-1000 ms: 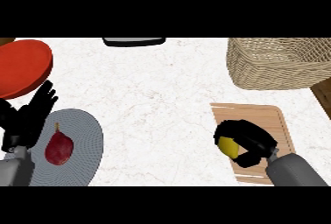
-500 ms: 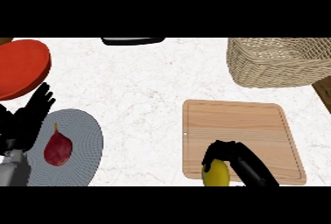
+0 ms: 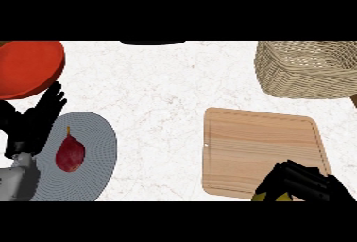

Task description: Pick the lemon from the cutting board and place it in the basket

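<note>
At five o'clock, nearest the robot, the right hand (image 3: 305, 183) is curled round the lemon (image 3: 262, 196). Only yellow slivers show under its fingers, over the cutting board's (image 3: 261, 142) near edge, apparently lifted for carrying. At eight o'clock the left hand (image 3: 31, 124) rests, fingers straight, beside a grey placemat (image 3: 94, 142). The basket (image 3: 307, 71) stands at one o'clock, well apart.

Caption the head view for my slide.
Right robot hand curled round the lemon at the cutting board's near edge, basket beyond.
</note>
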`<state>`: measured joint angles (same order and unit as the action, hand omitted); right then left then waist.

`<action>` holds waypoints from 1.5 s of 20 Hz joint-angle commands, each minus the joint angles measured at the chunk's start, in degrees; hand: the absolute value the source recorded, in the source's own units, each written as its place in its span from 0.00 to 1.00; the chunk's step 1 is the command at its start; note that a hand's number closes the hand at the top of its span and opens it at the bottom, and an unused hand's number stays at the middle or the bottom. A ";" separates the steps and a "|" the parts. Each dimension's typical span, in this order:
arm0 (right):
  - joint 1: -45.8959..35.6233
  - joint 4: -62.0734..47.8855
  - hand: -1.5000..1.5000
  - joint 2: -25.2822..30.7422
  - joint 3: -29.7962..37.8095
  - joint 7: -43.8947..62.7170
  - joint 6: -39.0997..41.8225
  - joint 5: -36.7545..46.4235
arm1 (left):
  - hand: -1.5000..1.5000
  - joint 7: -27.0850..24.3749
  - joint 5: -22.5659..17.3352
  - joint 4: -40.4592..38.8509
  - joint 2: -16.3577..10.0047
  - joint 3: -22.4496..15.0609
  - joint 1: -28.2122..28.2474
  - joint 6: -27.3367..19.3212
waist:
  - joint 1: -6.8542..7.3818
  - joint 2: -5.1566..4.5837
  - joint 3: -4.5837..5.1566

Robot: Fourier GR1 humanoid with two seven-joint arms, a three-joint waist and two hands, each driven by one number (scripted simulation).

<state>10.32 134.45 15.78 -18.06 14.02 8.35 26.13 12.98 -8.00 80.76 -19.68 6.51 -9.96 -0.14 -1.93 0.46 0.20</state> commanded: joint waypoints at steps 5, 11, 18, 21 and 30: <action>-17.36 9.71 1.00 0.24 10.59 24.35 5.55 -4.73 | 0.50 -1.35 0.87 -0.66 1.47 -1.15 -0.60 0.88 | 1.87 -0.39 -0.10; -39.48 -1.89 1.00 0.72 19.35 35.83 7.10 -7.41 | 0.50 0.62 1.72 0.47 1.63 -1.22 -0.90 0.30 | 2.37 -0.37 -0.14; -47.06 -17.43 1.00 6.76 23.33 31.50 6.49 -0.15 | 0.50 -0.16 2.31 -0.76 1.30 0.04 -3.50 0.21 | 2.32 -0.53 -0.17; -49.60 -27.61 1.00 7.53 25.35 25.04 3.33 2.26 | 0.50 2.70 2.32 3.06 3.82 -2.26 -0.61 -0.25 | 2.78 -0.54 -0.21; -45.47 -47.33 1.00 15.36 34.63 1.90 2.11 -0.03 | 0.50 0.00 2.25 -2.29 2.19 0.86 -4.10 1.48 | 2.26 -0.78 -0.24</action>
<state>-36.96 95.82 27.68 13.38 25.93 11.22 25.91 12.47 -5.47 79.87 -16.76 6.26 -11.78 1.02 0.43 -0.15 0.01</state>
